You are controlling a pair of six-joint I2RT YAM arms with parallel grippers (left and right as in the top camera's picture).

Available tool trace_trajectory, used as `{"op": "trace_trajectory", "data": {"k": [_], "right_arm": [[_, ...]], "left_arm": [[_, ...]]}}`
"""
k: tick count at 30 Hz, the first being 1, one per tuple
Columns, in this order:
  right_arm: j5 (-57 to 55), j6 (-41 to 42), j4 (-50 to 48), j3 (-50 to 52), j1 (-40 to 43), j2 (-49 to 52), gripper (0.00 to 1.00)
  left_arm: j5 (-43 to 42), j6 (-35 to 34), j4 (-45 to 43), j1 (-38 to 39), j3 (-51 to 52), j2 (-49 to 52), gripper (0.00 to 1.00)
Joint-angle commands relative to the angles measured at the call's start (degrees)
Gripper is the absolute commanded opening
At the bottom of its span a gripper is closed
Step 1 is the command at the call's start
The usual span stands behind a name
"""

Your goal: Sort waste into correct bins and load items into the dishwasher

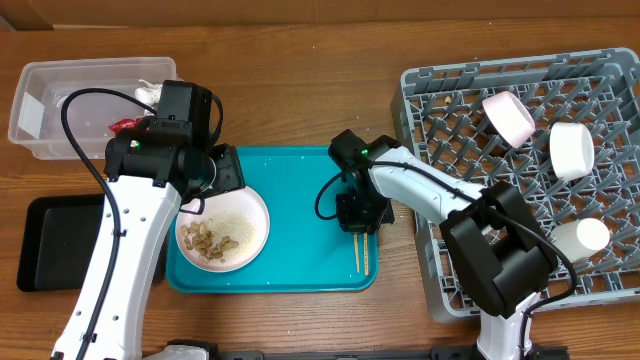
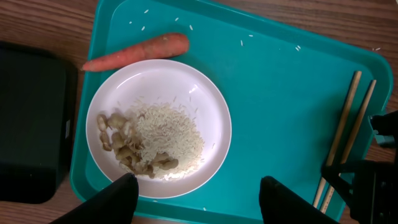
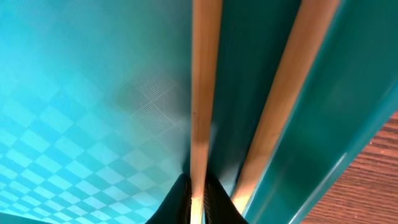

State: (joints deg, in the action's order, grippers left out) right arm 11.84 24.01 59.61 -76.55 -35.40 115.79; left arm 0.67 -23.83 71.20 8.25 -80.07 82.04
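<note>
Clear tub: far left on the tabletop; I see the red wrapper and white paper inside.
Black tray: just left of the teal tray.
Left gripper: fingers spread wide above the plate, holding nothing.
Carrot: on the teal tray touching the plate's far rim, long axis left to right, thin tip pointing at the black tray.
Plate: holds rice, with brown scraps to its left.
Chopsticks: side by side along the teal tray's right edge, long axes running near to far.
Right gripper: I read it pinched tight on the inner chopstick; the other lies against the rim.
Dish rack: far right, holding two bowls and a cup.
</note>
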Motion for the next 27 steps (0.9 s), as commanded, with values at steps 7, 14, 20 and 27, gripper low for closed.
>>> {"op": "trace_trajectory", "data": {"k": [7, 14, 20, 27], "right_arm": [[-4.68, -0.17, 2.75, -3.72, 0.02, -0.42, 0.04], [-11.96, -0.46, 6.82, -7.17, 3.65, -12.85, 0.04], [-17.35, -6.73, 14.16, -7.15, 11.96, -21.97, 0.04], [-17.33, -13.77, 19.58, -3.76, 18.73, -21.92, 0.04]], "left_arm": [[-0.26, 0.66, 0.17, 0.02, -0.66, 0.35, 0.65], [-0.22, 0.68, 0.15, 0.02, -0.66, 0.35, 0.65], [-0.2, 0.68, 0.13, 0.02, -0.66, 0.35, 0.66], [-0.22, 0.68, 0.17, 0.02, -0.66, 0.35, 0.65]]}}
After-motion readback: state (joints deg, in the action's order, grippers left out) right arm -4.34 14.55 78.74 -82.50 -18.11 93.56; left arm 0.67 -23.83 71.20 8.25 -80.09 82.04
